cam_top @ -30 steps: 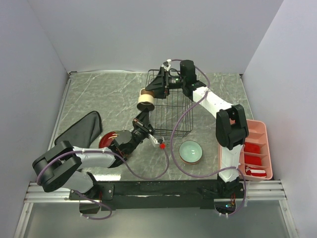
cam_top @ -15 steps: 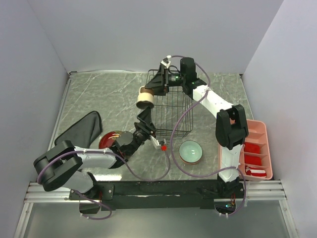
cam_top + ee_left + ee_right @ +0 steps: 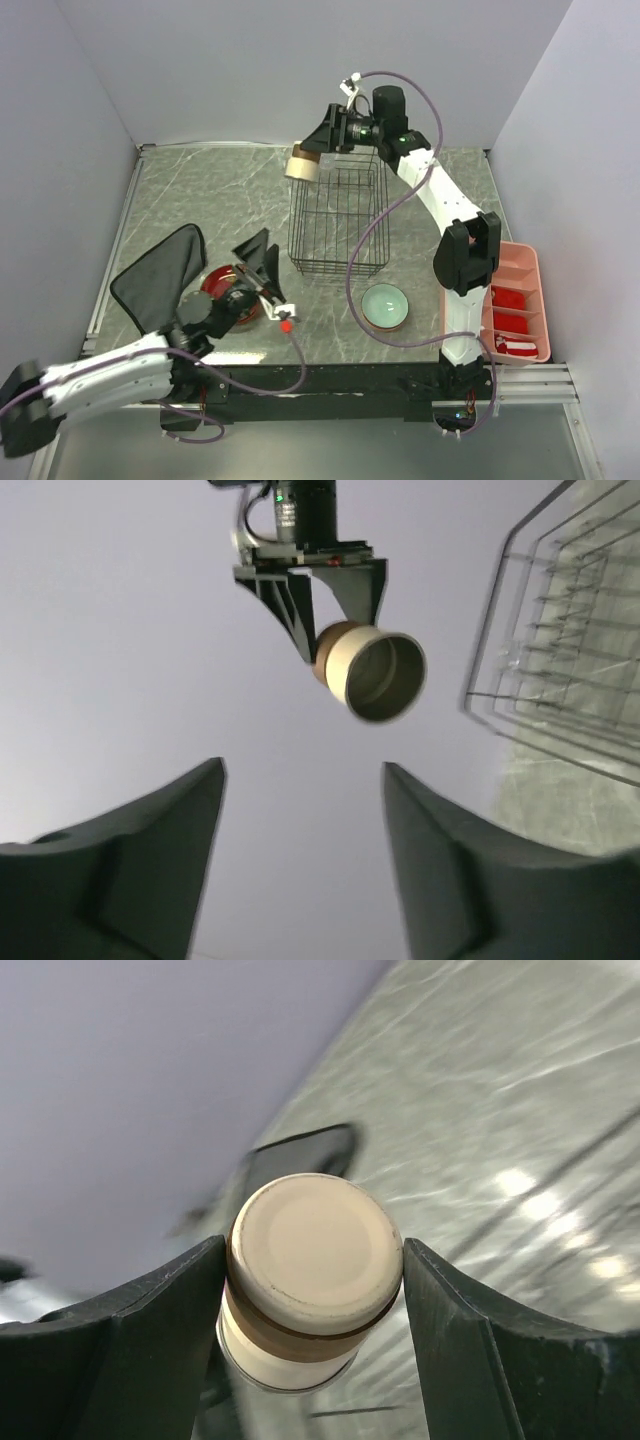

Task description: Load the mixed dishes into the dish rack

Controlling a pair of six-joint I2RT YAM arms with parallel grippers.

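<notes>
Between the right gripper's (image 3: 312, 1260) black fingers (image 3: 150, 1340), the small tan cup (image 3: 312, 1300) is cream with a brown band. Beside that gripper the dish rack (image 3: 338, 225) is black wire, on a grey table (image 3: 220, 190) veined with white.

dish rack (image 3: 336, 266): standing on the tabletop (image 3: 220, 195)
small tan cup (image 3: 302, 164): hanging sideways in the right pincer (image 3: 309, 160) at its far-left corner
mint-green bowl (image 3: 385, 306): sitting upright before it
red bowl (image 3: 213, 281): sitting left, half hidden

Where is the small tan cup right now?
Top view: the small tan cup is held by the right gripper, at the far-left corner of the dish rack.
</notes>
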